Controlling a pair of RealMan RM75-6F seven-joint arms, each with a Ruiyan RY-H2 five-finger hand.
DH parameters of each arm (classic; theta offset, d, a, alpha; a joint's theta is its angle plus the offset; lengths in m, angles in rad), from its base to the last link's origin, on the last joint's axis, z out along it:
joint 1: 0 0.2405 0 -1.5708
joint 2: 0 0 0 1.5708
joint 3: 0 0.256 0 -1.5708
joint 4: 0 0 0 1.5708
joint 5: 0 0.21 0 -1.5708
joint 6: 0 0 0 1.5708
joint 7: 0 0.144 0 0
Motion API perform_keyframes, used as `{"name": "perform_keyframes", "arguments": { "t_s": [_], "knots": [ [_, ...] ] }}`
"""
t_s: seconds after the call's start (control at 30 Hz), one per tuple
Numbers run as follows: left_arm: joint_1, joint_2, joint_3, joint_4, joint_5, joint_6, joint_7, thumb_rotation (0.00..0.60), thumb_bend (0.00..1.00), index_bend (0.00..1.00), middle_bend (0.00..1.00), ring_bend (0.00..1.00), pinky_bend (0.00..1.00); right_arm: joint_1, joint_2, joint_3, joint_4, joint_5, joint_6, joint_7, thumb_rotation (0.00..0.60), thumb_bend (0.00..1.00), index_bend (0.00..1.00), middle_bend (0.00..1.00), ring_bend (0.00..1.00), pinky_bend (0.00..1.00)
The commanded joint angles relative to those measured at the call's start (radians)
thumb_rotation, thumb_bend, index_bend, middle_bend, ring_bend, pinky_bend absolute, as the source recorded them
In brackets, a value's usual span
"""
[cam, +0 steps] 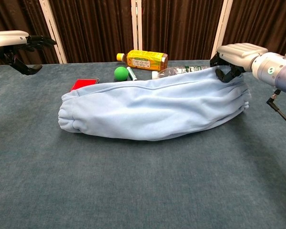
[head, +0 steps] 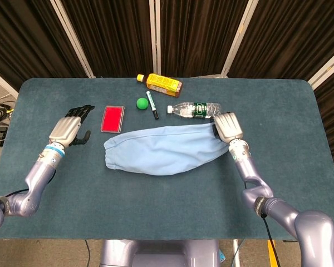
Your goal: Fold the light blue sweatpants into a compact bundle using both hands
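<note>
The light blue sweatpants (head: 161, 150) lie as a long folded roll across the middle of the teal table (head: 156, 206); in the chest view the sweatpants (cam: 152, 107) stretch from left to right. My left hand (head: 69, 127) hovers well left of the roll's left end, fingers spread and holding nothing; the chest view shows this left hand (cam: 16, 45) raised at the far left. My right hand (head: 227, 127) sits on the roll's right end, and in the chest view the right hand (cam: 233, 55) has its fingers curled into the fabric's upper edge.
Behind the roll lie a red flat case (head: 112, 118), a green ball (head: 141, 103), a marker pen (head: 152, 105), a water bottle (head: 195, 109) close to my right hand, and a yellow drink bottle (head: 162, 84) near the far edge.
</note>
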Motion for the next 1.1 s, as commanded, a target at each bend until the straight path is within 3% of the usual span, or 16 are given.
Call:
{"name": "perform_keyframes", "arguments": {
  "t_s": [0.03,0.2,0.27,0.3,0.37,0.4,0.43,0.47,0.67,0.73,0.87,0.97,1.1],
  "knots": [
    [0.000,0.001,0.002,-0.002,0.002,-0.001,-0.003,0.600,0.60,0.00,0.00,0.00,0.00,0.014,-0.022,-0.001,0.045,0.011,-0.024,-0.018,0.600,0.59,0.62,0.64,0.56,0.48],
    [-0.001,0.008,0.010,-0.008,0.005,-0.007,-0.002,0.600,0.60,0.00,0.00,0.00,0.00,0.026,-0.063,-0.003,0.116,0.018,-0.044,-0.002,0.600,0.49,0.60,0.63,0.56,0.48],
    [-0.003,0.014,0.014,-0.016,0.007,-0.012,0.000,0.600,0.60,0.00,0.00,0.00,0.00,0.029,-0.074,-0.009,0.139,0.008,-0.041,0.011,0.600,0.39,0.55,0.58,0.54,0.46],
    [-0.004,0.018,0.015,-0.022,0.007,-0.011,0.004,0.600,0.59,0.00,0.00,0.00,0.00,0.032,-0.083,-0.011,0.155,0.004,-0.044,0.022,0.600,0.31,0.49,0.53,0.51,0.43],
    [-0.005,0.021,0.016,-0.029,0.007,-0.008,0.012,0.600,0.60,0.00,0.00,0.00,0.00,0.037,-0.094,-0.013,0.176,0.002,-0.060,0.040,0.600,0.07,0.19,0.26,0.29,0.25],
    [-0.005,0.021,0.017,-0.032,0.006,-0.006,0.014,0.600,0.60,0.00,0.00,0.00,0.00,0.039,-0.096,-0.013,0.180,0.005,-0.074,0.046,0.600,0.02,0.10,0.16,0.20,0.18],
    [-0.006,0.022,0.018,-0.036,0.006,-0.005,0.017,0.600,0.60,0.00,0.00,0.00,0.00,0.040,-0.098,-0.012,0.183,0.011,-0.089,0.049,0.600,0.00,0.01,0.06,0.09,0.10],
    [-0.006,0.023,0.019,-0.041,0.007,-0.001,0.020,0.600,0.60,0.00,0.00,0.00,0.00,0.042,-0.098,-0.006,0.182,0.020,-0.103,0.052,0.600,0.00,0.00,0.01,0.03,0.04],
    [-0.003,0.025,0.026,-0.057,0.015,0.013,0.028,0.600,0.60,0.00,0.00,0.00,0.00,0.031,-0.082,0.024,0.138,0.015,-0.006,0.094,0.600,0.00,0.00,0.00,0.00,0.00],
    [0.001,0.029,0.031,-0.067,0.027,0.021,0.027,0.600,0.60,0.00,0.00,0.00,0.00,0.013,-0.042,0.026,0.082,0.001,0.035,0.117,0.600,0.00,0.00,0.00,0.00,0.00],
    [0.016,0.054,0.054,-0.095,0.108,0.053,0.017,0.600,0.60,0.00,0.00,0.00,0.00,-0.072,0.121,-0.007,-0.152,-0.059,0.129,0.180,0.600,0.00,0.00,0.00,0.00,0.00],
    [0.043,0.102,0.116,-0.130,0.278,0.113,0.013,0.600,0.61,0.00,0.00,0.00,0.00,-0.186,0.301,-0.056,-0.359,-0.126,0.262,0.175,0.600,0.00,0.00,0.00,0.00,0.00],
    [0.063,0.118,0.168,-0.109,0.446,0.186,-0.062,0.600,0.62,0.00,0.00,0.00,0.00,-0.279,0.442,-0.101,-0.522,-0.158,0.345,0.142,0.600,0.00,0.00,0.00,0.00,0.00]
  ]
}}
